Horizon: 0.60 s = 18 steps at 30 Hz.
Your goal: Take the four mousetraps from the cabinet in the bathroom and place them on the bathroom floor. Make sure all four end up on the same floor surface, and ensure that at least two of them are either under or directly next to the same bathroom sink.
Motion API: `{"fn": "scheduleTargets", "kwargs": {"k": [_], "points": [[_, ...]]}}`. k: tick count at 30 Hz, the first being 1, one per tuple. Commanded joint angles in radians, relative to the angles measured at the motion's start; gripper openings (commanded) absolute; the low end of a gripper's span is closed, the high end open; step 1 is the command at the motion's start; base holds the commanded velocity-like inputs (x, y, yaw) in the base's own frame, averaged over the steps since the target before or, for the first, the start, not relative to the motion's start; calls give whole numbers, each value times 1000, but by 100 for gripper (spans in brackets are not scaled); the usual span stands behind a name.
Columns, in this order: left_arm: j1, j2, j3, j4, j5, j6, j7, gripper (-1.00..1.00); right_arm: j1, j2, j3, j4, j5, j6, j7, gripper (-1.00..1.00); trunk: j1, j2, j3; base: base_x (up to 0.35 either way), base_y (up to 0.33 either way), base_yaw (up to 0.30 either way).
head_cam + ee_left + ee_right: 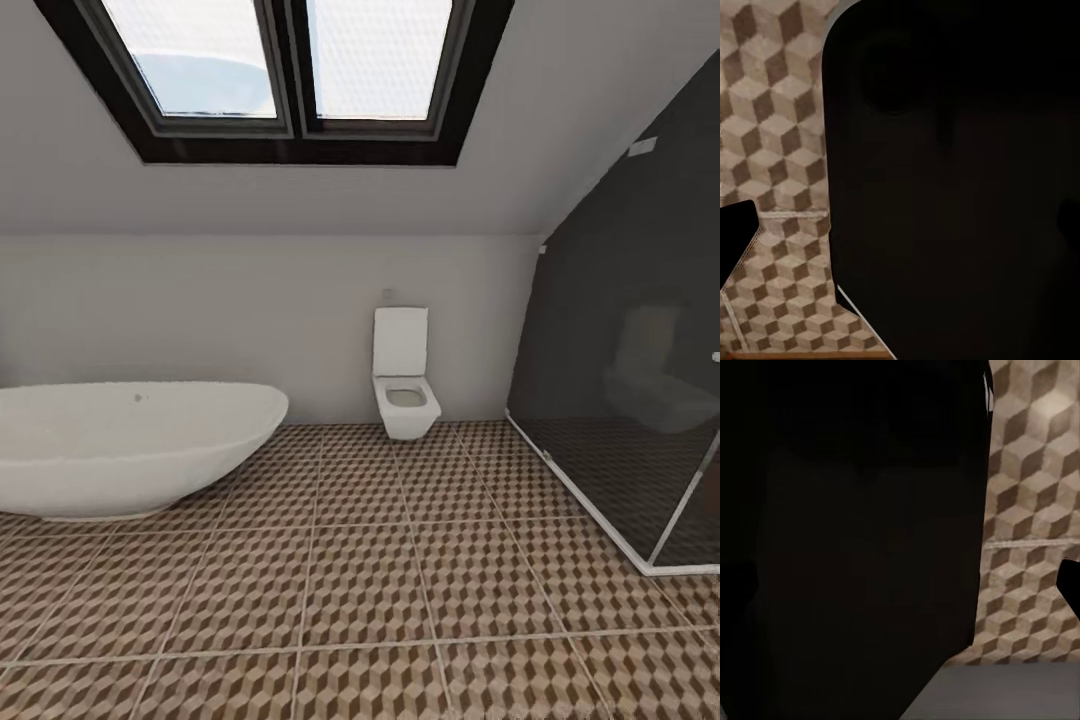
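Robot in transit. Head view: bathroom floor (pixel 380 560) w/ cube tiles, bathtub (pixel 130 445), toilet (pixel 404 385), dark shower enclosure (pixel 630 400), skylight (pixel 290 60). Mousetraps, cabinet, sink not visible from here. Wrist views: dark robot body close to end effectors, tiles beyond; can't tell if either spread or pressed together. Risk: base clipping tub or shower glass while turning, since cabinet must be found first.

1. A cube-patterned tile floor (pixel 360 590) in brown, tan and cream, with pale grout lines.
2. An oval white bathtub (pixel 130 445) stands at the left.
3. A white toilet (pixel 404 385) against the pale back wall (pixel 200 300).
4. A dark glass shower enclosure (pixel 630 370) at the right.
5. A black-framed skylight (pixel 280 70) in the sloped ceiling lets in daylight.
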Motion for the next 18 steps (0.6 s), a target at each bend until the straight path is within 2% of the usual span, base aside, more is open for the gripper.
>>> {"fn": "scheduleTargets", "kwargs": {"k": [1, 18], "points": [[0, 0, 2, -1, 0, 0, 0, 100, 0, 0, -1, 0, -1, -1, 0, 100, 0, 0, -1, 0, 0, -297], [0, 0, 2, -1, 2, 0, 0, 100, 0, 0, -1, 0, -3, -32, 0, 100, 0, 0, -1, 0, 0, -297]]}}
